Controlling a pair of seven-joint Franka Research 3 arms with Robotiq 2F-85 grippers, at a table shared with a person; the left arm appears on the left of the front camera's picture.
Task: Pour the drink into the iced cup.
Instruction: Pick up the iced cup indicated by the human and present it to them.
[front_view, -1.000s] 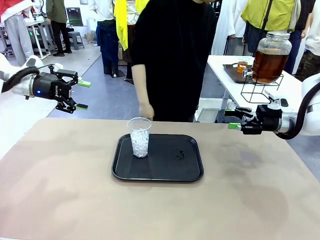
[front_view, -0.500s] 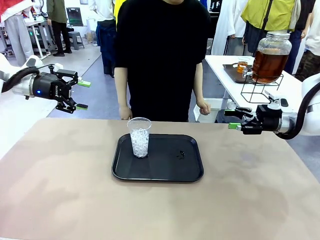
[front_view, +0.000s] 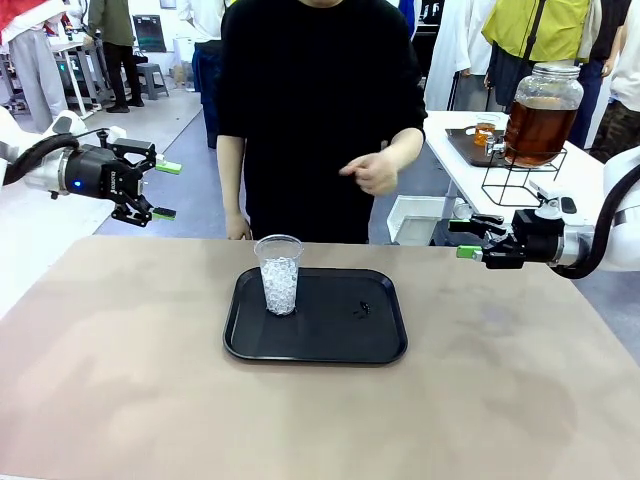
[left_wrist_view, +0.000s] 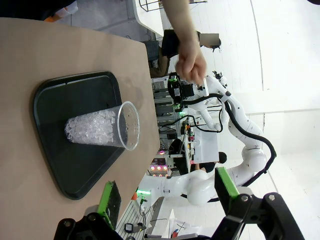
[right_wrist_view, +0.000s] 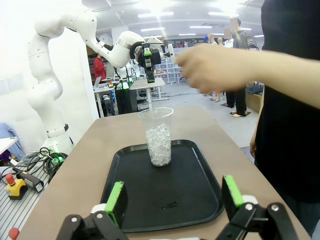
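Observation:
A clear plastic cup (front_view: 279, 274) half full of ice stands upright on the left part of a black tray (front_view: 330, 338) at mid-table. My left gripper (front_view: 166, 190) hovers open and empty above the table's far left corner. At the right edge my right gripper (front_view: 461, 239) hangs open and empty, pointing toward the tray. The left wrist view shows the cup (left_wrist_view: 102, 127) on the tray (left_wrist_view: 65, 170) beyond my open left gripper (left_wrist_view: 167, 192). The right wrist view shows the cup (right_wrist_view: 160, 136) and tray (right_wrist_view: 185, 185) beyond my open right gripper (right_wrist_view: 173, 199).
A person in black stands at the far edge, one hand (front_view: 372, 172) raised at waist height, the other low by the table edge. A big glass jar of brown drink (front_view: 541, 115) sits on a white side table, back right. A small dark speck (front_view: 361, 311) lies on the tray.
The person straightened up behind the table and lifted one hand from hip height to waist height. Both arms, the cup and the tray have stayed still.

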